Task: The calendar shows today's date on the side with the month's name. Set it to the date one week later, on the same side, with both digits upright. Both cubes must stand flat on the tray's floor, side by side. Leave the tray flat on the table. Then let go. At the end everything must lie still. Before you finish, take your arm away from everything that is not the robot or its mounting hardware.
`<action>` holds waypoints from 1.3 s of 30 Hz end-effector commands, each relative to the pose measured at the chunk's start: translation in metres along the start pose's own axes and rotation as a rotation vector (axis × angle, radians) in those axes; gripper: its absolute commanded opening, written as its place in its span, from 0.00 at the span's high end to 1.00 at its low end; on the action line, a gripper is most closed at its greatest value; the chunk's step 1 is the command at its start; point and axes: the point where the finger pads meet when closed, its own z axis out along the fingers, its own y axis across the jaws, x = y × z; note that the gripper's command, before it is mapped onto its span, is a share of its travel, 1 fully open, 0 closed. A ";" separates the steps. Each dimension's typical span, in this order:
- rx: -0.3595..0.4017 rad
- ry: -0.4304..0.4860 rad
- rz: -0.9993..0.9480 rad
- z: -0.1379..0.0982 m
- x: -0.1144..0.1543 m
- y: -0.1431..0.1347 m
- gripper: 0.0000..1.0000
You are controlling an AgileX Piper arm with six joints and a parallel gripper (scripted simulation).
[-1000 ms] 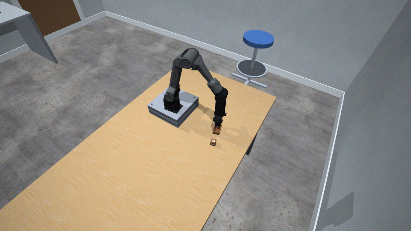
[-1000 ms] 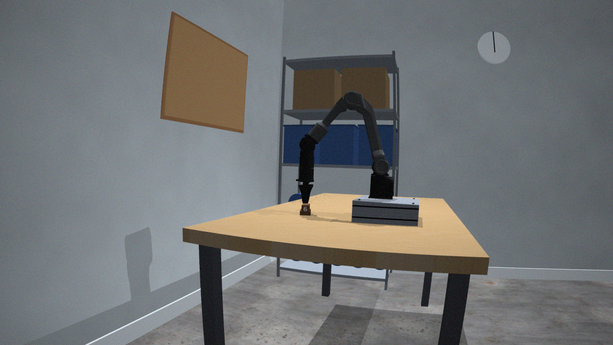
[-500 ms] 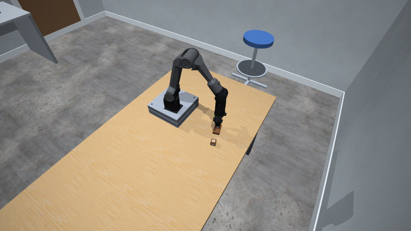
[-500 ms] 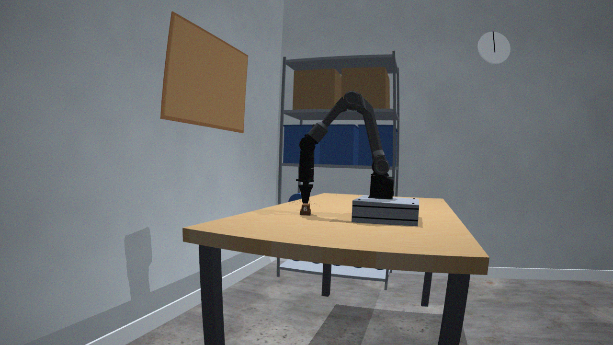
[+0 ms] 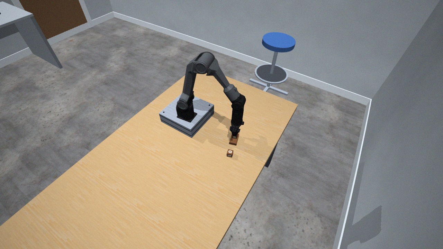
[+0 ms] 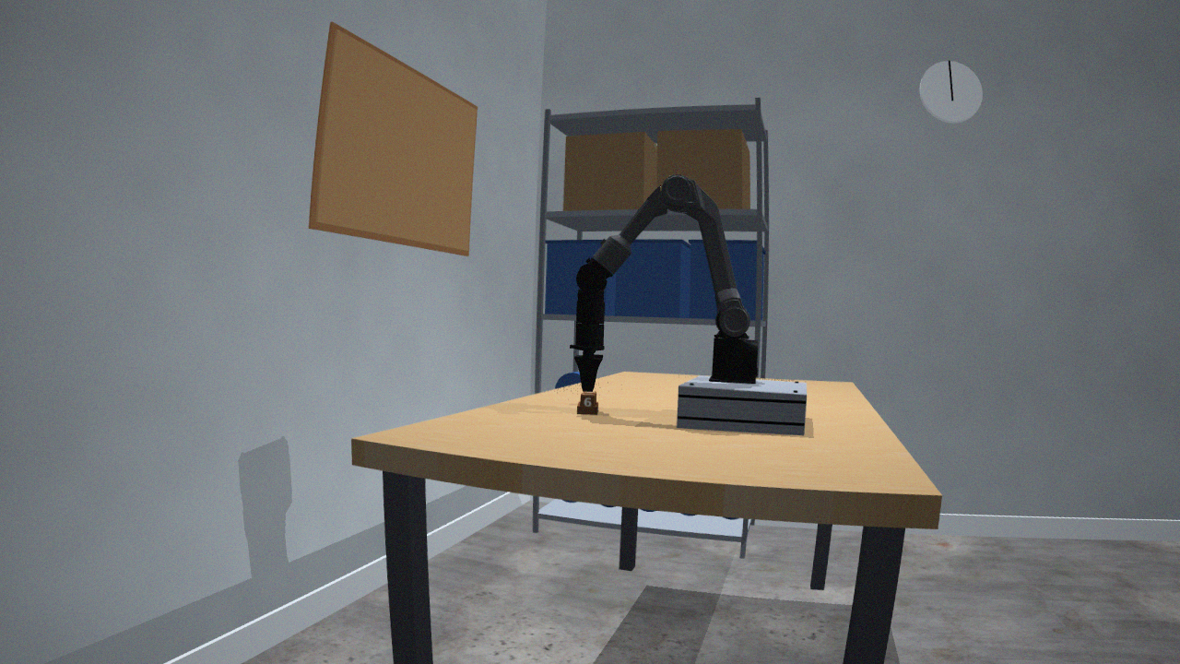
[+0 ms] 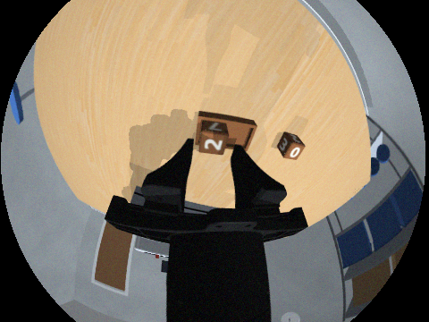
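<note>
Item: pincer (image 5: 234, 135) (image 6: 587, 389) (image 7: 213, 148), partly open, gripping nothing, around one cube (image 7: 214, 144) in our tray (image 5: 233, 143) (image 7: 229, 117); outstanding: second cube (image 5: 229, 153) (image 7: 292, 146), outside the pincer on the tabletop (image 5: 139, 173) (image 6: 660, 450) (image 7: 112, 80), final date check and withdrawal.

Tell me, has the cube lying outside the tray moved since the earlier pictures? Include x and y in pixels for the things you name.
No. In the top view, the loose cube (image 5: 229, 153) (image 7: 291, 146) sits unchanged relative to the arm's metal base block (image 5: 168, 110) (image 6: 742, 410) (image 7: 203, 207).
</note>
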 end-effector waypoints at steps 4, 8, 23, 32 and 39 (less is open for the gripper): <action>-0.001 0.000 0.000 0.000 0.000 0.000 0.39; -0.001 0.001 0.000 0.001 0.000 0.000 0.39; -0.001 0.003 0.000 0.019 0.001 0.000 0.39; -0.001 -0.001 0.000 0.027 0.000 0.000 0.39; -0.001 0.000 0.000 0.028 0.000 0.000 0.39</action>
